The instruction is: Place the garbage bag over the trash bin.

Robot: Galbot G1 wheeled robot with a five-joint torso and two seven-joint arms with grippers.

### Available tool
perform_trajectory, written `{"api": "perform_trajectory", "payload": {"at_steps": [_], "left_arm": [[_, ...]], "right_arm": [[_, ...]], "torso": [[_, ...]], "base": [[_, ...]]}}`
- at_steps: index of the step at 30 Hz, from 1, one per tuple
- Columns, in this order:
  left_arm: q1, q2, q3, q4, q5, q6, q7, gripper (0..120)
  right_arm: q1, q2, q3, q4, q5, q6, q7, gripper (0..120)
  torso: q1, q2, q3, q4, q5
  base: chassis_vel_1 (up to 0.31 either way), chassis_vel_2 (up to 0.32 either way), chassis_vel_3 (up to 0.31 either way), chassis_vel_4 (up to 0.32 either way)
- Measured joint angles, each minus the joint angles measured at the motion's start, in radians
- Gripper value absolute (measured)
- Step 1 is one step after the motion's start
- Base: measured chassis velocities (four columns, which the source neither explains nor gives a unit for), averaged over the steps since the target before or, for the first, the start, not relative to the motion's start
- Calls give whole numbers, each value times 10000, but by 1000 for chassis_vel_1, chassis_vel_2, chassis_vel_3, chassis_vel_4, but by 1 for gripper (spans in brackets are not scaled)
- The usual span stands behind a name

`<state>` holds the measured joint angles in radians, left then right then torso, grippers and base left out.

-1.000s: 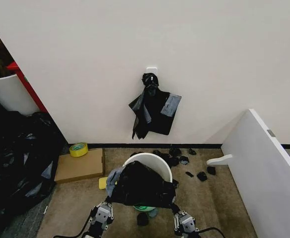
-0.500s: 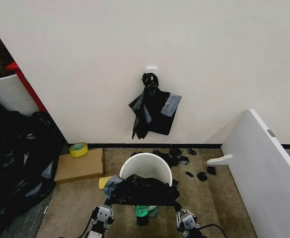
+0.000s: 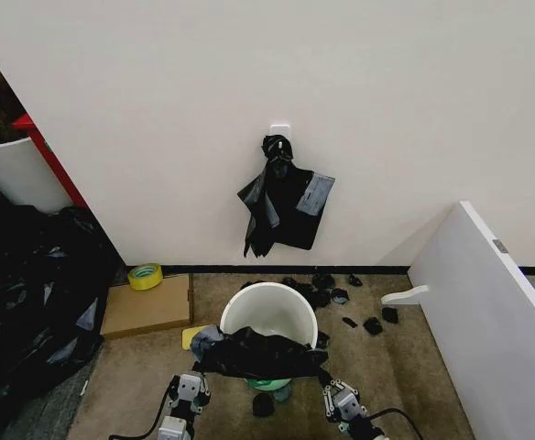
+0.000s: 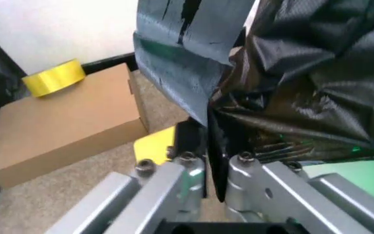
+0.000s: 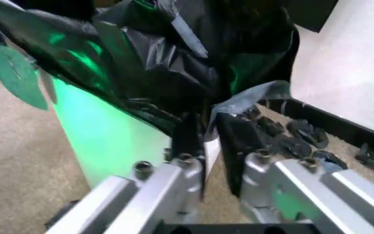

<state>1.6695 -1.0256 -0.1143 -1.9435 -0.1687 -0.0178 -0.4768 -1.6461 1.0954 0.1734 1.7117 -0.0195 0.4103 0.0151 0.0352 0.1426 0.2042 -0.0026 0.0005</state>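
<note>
Left end effector (image 4: 206, 163) just starting to open on one edge of the garbage bag (image 3: 260, 354), thin black film running between the metal fingers (image 4: 185, 171). Right end effector (image 5: 216, 163) likewise just starting to open on the opposite edge, with a crumpled fold caught in the narrow gap. Between the two, bag stretched as a dark band across the near rim and front wall of the trash bin (image 3: 269, 307), far rim and mouth uncovered. Likely very light, limp and slippery, prone to tearing or slipping out if pulled hard; best held at the hem on both sides, taut enough to keep the opening spread. Beyond the left end effector, a cardboard box (image 4: 64, 122) on the floor with a yellow tape roll (image 4: 54, 78) on top.
</note>
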Motion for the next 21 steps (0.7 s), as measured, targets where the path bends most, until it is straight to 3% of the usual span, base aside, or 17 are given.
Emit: {"api": "perform_trajectory", "payload": {"at_steps": [9,21], "left_arm": [[744,678,-245,-736,77,769,-664,41],[2037,1791,-866,-2081,688,871,-1629,86]], "right_arm": [[-413,-178,282,127,144,517,-324,45],[-934,-563,1163,280,583,1810,-2080,88]], "torso": [[0,0,0,0,0],[0,0,0,1,0]], "base": [[0,0,0,0],[0,0,0,0]]}}
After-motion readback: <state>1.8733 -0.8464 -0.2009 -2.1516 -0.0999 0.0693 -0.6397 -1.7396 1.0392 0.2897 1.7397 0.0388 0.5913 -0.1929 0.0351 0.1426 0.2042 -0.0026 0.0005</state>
